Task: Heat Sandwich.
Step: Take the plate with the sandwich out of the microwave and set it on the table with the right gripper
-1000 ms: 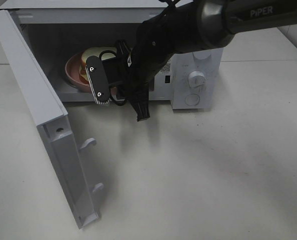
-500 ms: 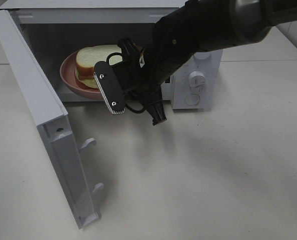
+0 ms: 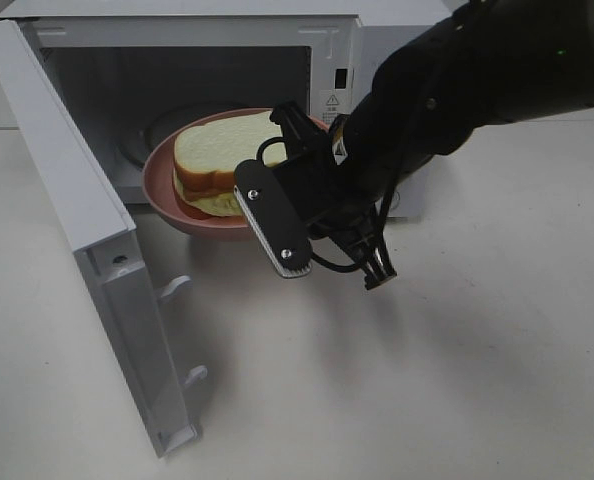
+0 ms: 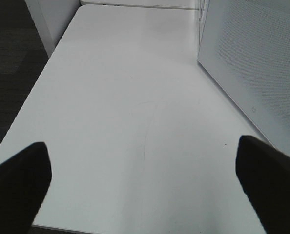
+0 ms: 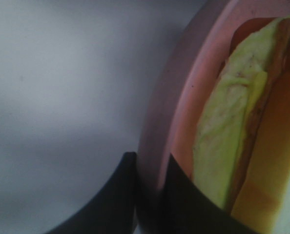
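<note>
Exterior high view: right tool (image 3: 277, 215) pinched narrow on the rim of a round pink plate (image 3: 167, 195), held at the mouth of the open white microwave (image 3: 177, 30). Thick white-bread sandwich (image 3: 222, 160) with yellowish-green filling sits on that plate, clear of the bench (image 3: 427, 380). Left tool (image 4: 145, 185) spread wide, holding nothing. Judgement: keep plate level, mind the hinged door (image 3: 87, 250), move slowly so the sandwich stays put.

Plate (image 3: 167, 190) rim between right fingers (image 3: 272, 220)
</note>
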Tool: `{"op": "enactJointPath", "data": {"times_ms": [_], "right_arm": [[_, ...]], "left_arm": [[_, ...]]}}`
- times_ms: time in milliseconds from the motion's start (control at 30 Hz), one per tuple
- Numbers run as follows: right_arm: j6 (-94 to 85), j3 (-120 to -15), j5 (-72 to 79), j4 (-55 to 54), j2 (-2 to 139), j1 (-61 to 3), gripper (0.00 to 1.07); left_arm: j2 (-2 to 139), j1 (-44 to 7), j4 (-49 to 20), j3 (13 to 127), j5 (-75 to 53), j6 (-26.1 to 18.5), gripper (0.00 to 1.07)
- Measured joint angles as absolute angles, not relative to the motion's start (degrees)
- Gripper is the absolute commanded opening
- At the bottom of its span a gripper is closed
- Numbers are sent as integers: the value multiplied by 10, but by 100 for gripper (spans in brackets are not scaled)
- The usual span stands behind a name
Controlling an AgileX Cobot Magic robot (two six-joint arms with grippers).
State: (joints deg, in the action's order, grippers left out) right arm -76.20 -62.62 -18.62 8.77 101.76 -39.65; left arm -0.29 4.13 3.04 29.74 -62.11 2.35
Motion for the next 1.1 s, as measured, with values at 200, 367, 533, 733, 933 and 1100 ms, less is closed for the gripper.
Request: {"op": "enactJointPath", "data": {"times_ms": [200, 367, 533, 733, 933, 1100], "right_arm": [[-743, -571, -190, 88, 964, -396, 0], [-731, -536, -191, 88, 925, -395, 0], [-712, -486, -193, 88, 874, -395, 0], [-696, -420, -198, 88, 794, -390, 0], [-696, -371, -210, 88, 727, -390, 0], [-696, -336, -230, 88, 670, -390, 0]], "left_arm": [[-3, 41, 30, 297, -621, 23, 98], [-3, 41, 30, 297, -621, 23, 98], [-3, 41, 30, 297, -621, 23, 98], [-3, 41, 30, 297, -621, 23, 98], [-3, 41, 30, 297, -621, 23, 98], [-3, 41, 30, 297, -621, 23, 98]]}}
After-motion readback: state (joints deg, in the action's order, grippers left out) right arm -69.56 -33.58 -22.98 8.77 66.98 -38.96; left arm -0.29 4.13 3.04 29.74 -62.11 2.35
